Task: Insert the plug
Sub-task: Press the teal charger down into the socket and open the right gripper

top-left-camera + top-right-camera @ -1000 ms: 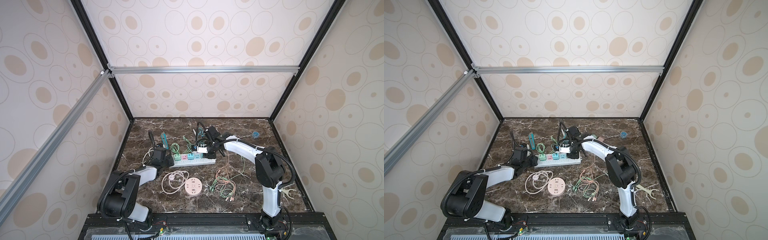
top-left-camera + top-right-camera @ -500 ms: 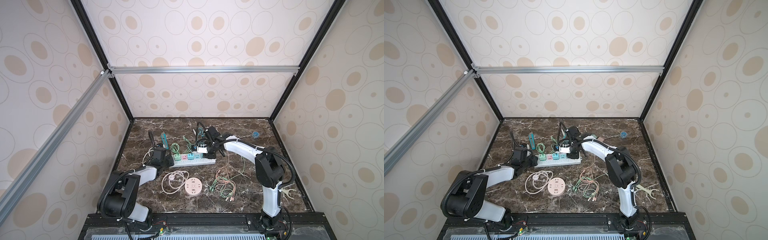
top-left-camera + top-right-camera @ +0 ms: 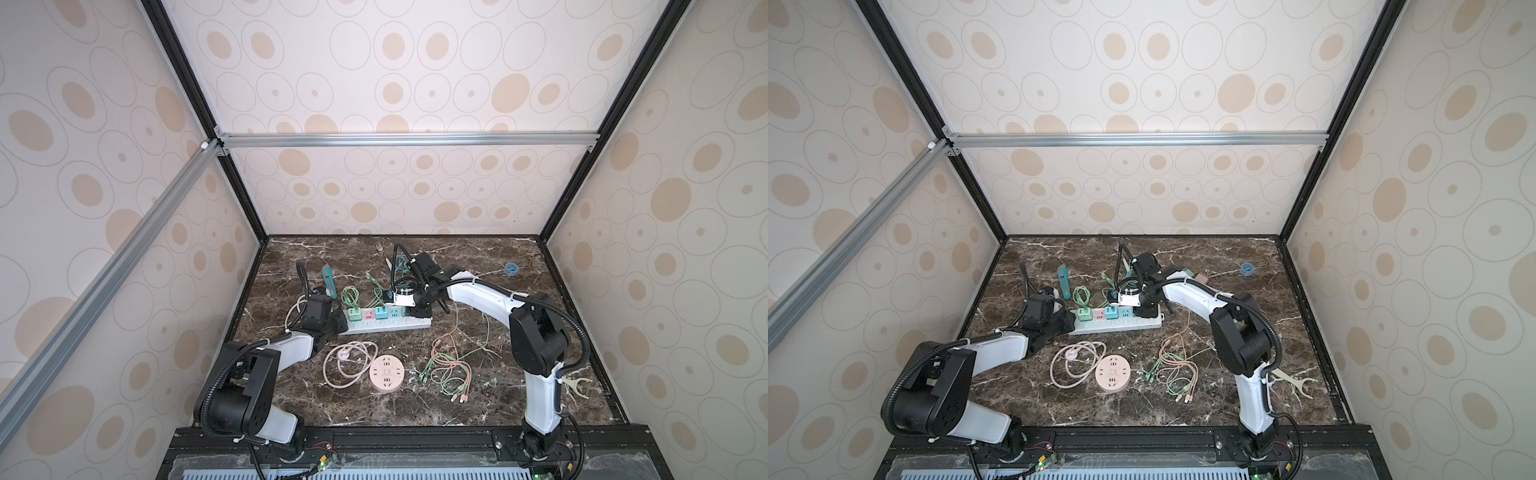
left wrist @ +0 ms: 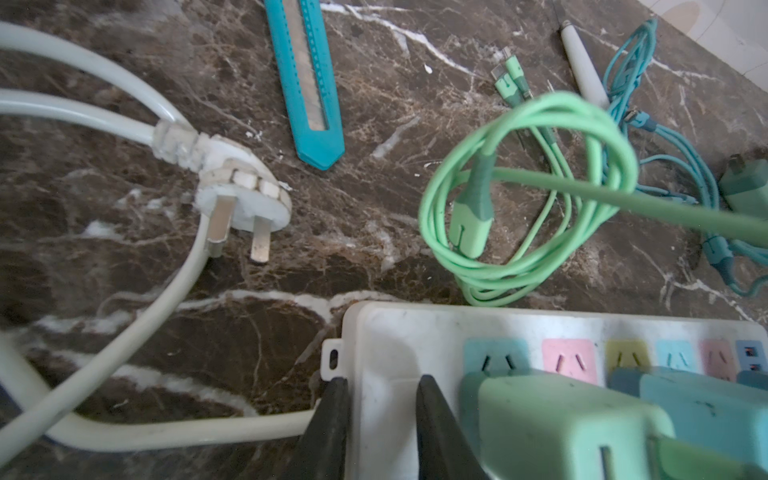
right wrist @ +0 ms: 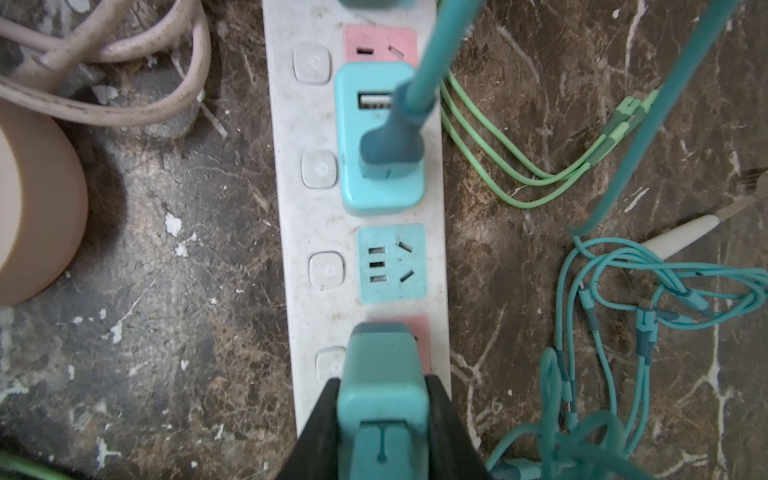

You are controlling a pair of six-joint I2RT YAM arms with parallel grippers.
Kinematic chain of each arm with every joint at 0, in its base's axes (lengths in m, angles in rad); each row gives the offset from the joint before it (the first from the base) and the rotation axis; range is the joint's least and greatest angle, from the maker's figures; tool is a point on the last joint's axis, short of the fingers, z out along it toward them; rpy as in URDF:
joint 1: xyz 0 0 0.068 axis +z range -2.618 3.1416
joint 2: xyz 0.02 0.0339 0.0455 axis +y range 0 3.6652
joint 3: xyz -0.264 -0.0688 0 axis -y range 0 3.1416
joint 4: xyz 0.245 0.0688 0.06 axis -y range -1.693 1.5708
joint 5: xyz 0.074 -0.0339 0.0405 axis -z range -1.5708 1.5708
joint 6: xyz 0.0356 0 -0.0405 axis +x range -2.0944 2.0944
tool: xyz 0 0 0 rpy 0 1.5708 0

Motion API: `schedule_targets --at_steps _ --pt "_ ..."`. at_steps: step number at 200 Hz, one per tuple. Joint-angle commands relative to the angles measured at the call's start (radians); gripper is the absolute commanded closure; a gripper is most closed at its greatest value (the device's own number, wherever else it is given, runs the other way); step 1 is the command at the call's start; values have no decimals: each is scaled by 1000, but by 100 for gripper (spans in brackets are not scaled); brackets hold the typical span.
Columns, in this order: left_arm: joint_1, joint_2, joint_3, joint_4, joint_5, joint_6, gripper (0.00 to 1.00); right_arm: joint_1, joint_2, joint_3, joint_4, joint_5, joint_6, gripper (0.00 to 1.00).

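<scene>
Right jaws clamped on the teal plug point(image 5: 384, 399), holding it square over the pink end socket point(image 5: 420, 332) of the power strip point(image 5: 316, 232) at the middle of the desk point(image 5: 166, 257), seating depth not visible; left jaws pinch the strip's cord end, likely bracing it against the push.

2 robot arms point(image 3: 478, 295) reach over 1 white power strip point(image 3: 386, 326), which carries 3 charger blocks point(image 5: 380, 137). Beside it lie 1 round pink socket point(image 3: 387, 372), 1 teal utility knife point(image 3: 328, 280) and 1 blue roll point(image 3: 511, 269).
</scene>
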Motion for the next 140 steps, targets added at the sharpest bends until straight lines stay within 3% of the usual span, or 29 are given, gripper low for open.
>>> schedule_targets --at_steps 1,92,140 --pt "6 -18 12 -53 1 25 71 5 68 0 -23 17 -8 100" --pt "8 -61 13 -68 -1 33 71 -11 127 23 -38 28 -18 99" --pt "8 -119 24 -108 0 37 70 -14 127 27 -19 31 14 93"
